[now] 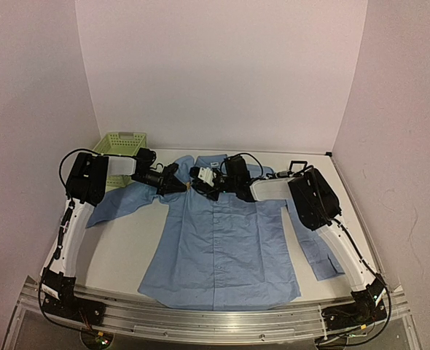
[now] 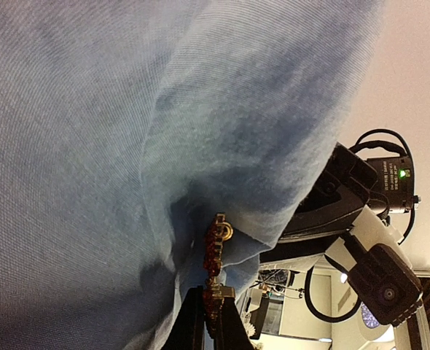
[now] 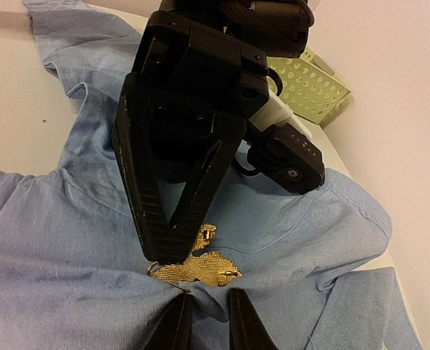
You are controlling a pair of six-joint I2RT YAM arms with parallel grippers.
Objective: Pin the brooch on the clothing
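Top view high, rear; wrist views close, sharing brooch (image 2: 215,251).

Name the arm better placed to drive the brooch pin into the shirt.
Left, probably. The left gripper is shut on the brooch, held against the shirt. The right gripper straddles a fabric fold beside it, better suited to steadying.

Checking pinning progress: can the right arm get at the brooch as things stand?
Probably yes: the right gripper sits right beside the brooch, only a fold of the shirt between. But the left gripper is shut on one end of it.
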